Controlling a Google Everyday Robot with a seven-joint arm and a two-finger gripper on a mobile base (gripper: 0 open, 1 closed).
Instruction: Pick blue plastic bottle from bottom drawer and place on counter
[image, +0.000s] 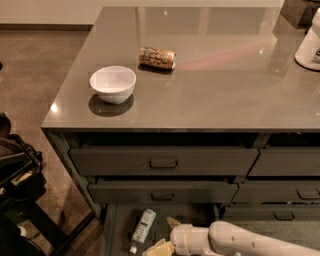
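The blue plastic bottle (142, 228) lies on the floor of the open bottom drawer (116, 231), white cap toward the front. My gripper (164, 235) is inside the drawer just right of the bottle, on a white arm coming in from the lower right. Its tan fingers (158, 248) are spread apart and hold nothing; one is near the bottle's middle, the other near its cap end. The grey glossy counter (215, 85) spans the top of the view.
A white bowl (113, 84) and a brown patterned can (157, 57) sit on the counter's left half. A big white jug (310, 44) stands at its right edge. Two shut handled drawers (163, 162) lie above the open one. Dark equipment (15, 175) stands at left.
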